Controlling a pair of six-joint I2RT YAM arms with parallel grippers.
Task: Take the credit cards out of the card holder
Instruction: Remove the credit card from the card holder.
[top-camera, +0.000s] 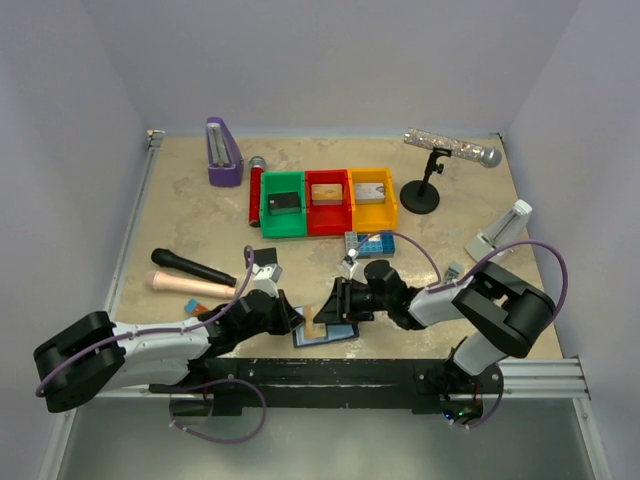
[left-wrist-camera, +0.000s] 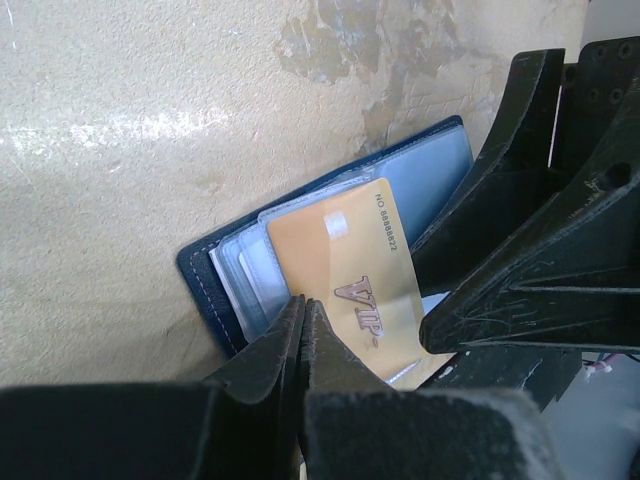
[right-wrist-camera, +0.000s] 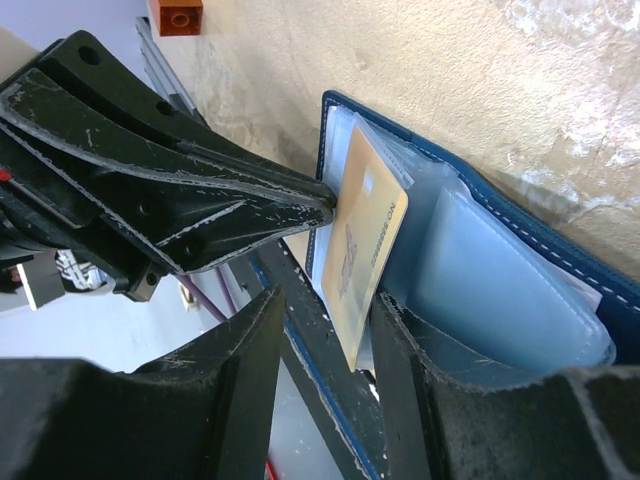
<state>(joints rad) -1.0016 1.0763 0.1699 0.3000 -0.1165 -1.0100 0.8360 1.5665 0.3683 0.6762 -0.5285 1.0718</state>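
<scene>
The navy card holder (top-camera: 337, 336) lies open near the table's front edge, pale pockets up; it also shows in the left wrist view (left-wrist-camera: 200, 275) and the right wrist view (right-wrist-camera: 560, 250). A gold-tan credit card (left-wrist-camera: 345, 260) marked VIP sticks halfway out of a pocket, tilted up (right-wrist-camera: 365, 250). My left gripper (left-wrist-camera: 303, 302) is shut, its tips resting at the card's edge on the holder. My right gripper (right-wrist-camera: 328, 300) is open with the gold card's free end between its fingers, close to the right finger (right-wrist-camera: 410, 360). Greyish cards (left-wrist-camera: 245, 265) sit in pockets behind.
Green (top-camera: 284, 222), red (top-camera: 327, 220) and yellow (top-camera: 372, 215) bins stand mid-table, each with a flat card inside. A blue studded plate (top-camera: 370, 243), a black-handled tool (top-camera: 195, 270), a purple metronome (top-camera: 223, 152), a microphone stand (top-camera: 420, 195) and a white object (top-camera: 500, 232) lie around.
</scene>
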